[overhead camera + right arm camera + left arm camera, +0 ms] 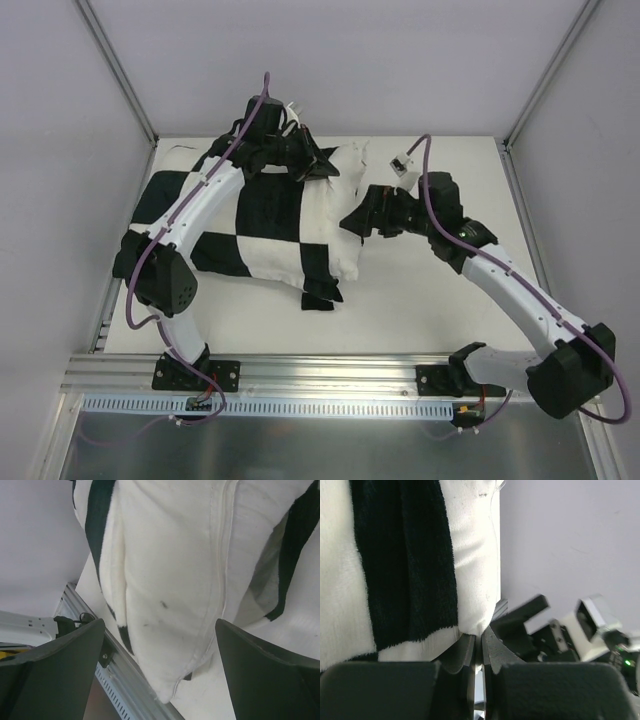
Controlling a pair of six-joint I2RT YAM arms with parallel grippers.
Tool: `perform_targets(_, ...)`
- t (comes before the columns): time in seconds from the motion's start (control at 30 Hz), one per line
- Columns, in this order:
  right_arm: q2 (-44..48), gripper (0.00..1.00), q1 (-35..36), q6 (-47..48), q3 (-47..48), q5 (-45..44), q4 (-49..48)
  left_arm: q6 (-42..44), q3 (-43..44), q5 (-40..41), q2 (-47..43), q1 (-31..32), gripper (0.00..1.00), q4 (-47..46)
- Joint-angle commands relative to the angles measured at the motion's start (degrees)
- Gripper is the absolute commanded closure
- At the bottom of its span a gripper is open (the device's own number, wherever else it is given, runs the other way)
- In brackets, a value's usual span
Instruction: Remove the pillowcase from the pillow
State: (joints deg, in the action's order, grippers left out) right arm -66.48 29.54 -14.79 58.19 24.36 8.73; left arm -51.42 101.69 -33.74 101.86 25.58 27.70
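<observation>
I see the pillow [348, 188] lying left of the table's [420, 300] middle, most of it inside the black-and-white checkered pillowcase [270, 215], with its plain white right end bulging out of the cover and a small tag [362, 152] standing at its far right corner. My left gripper [322, 168] sits at the far edge of that open end. On its wrist camera the two jaws are pressed together with a fold of white fleece caught between them, right beside a black stripe, so I read it as pinching the pillowcase at its rim. I cannot tell whether any of the pillow's own skin is caught too. My right gripper [358, 208] faces the exposed end from the right, its jaws spread wide. From its wrist camera the white cushion and its long seam fill the gap between the fingers [55, 670], and neither finger touches it.
</observation>
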Motion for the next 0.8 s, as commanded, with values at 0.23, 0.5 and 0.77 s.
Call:
perform_targets(0.23, -18.24, 0.19, 2.98, -3.84, 8.68, -3.60, -3.83, 0.97, 4.57, -6.51, -0.70, 2.54, 1.00, -5.47)
perform_targets(0.5, -8.16, 0.99, -4.30, -5.25, 3.08, -12.40, 1.02, 8.87, 4.30, -12.31, -0.18, 1.66, 0.72, -3.45)
perform_targets(0.77, 5.29, 0.99, -25.72, -2.97, -6.50, -6.26, 8.58, 17.14, 3.69, -13.02, -4.47, -2.46, 0.15, 1.74)
